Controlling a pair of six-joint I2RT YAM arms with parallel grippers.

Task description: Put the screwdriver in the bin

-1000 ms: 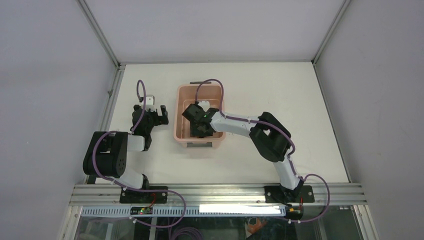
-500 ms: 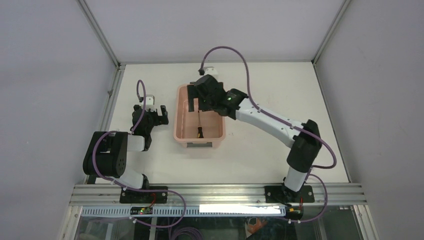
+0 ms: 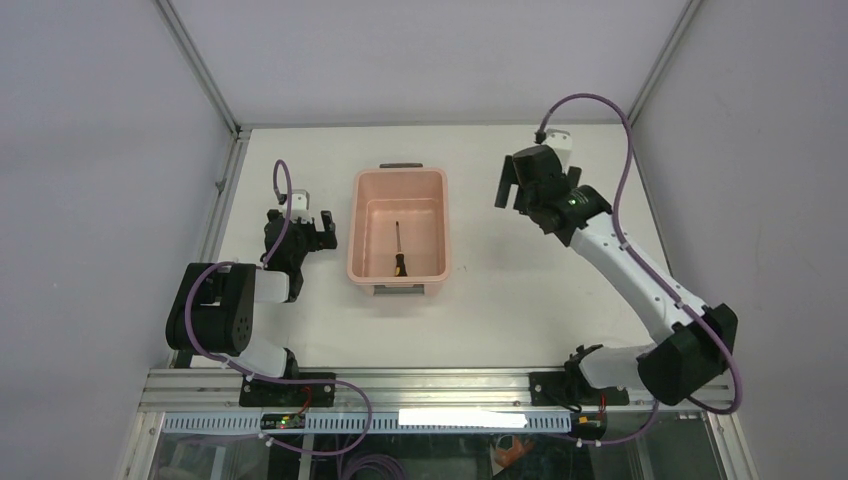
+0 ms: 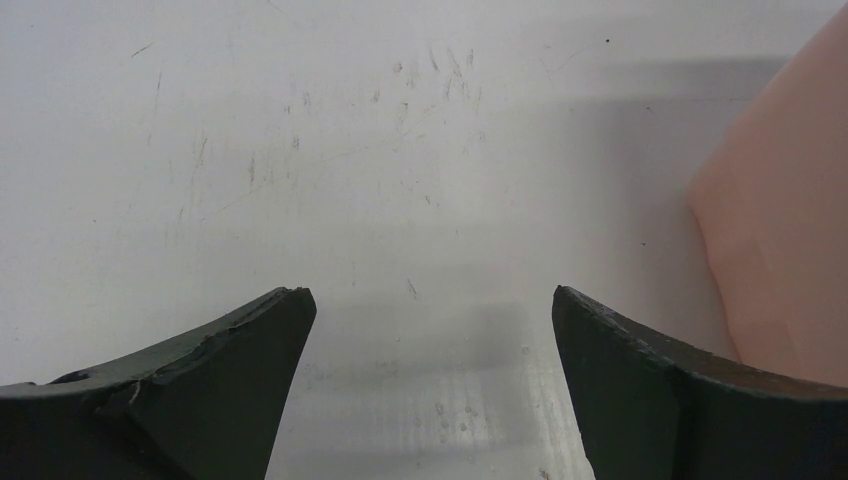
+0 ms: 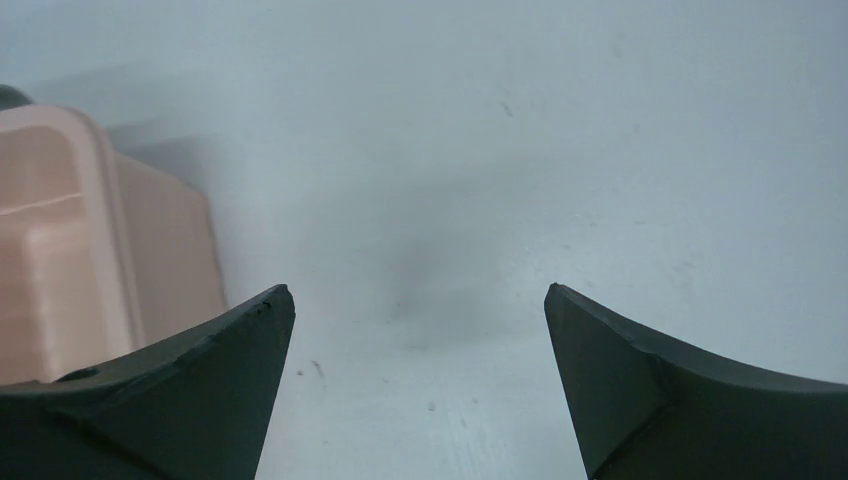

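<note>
Small yellow-and-black-handled screwdriver [image 3: 398, 250] lay flat inside the salmon-pink plastic bin [image 3: 352, 215], so task looked done; right gripper [image 5: 415, 300] hung wide open, empty, off the bin's right, left gripper [image 4: 430, 300] open too.

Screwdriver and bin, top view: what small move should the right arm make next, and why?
Probably retract the right gripper to a rest pose: the screwdriver lies inside the bin, and the gripper is open and empty beside it, so nothing seems left to place.
</note>
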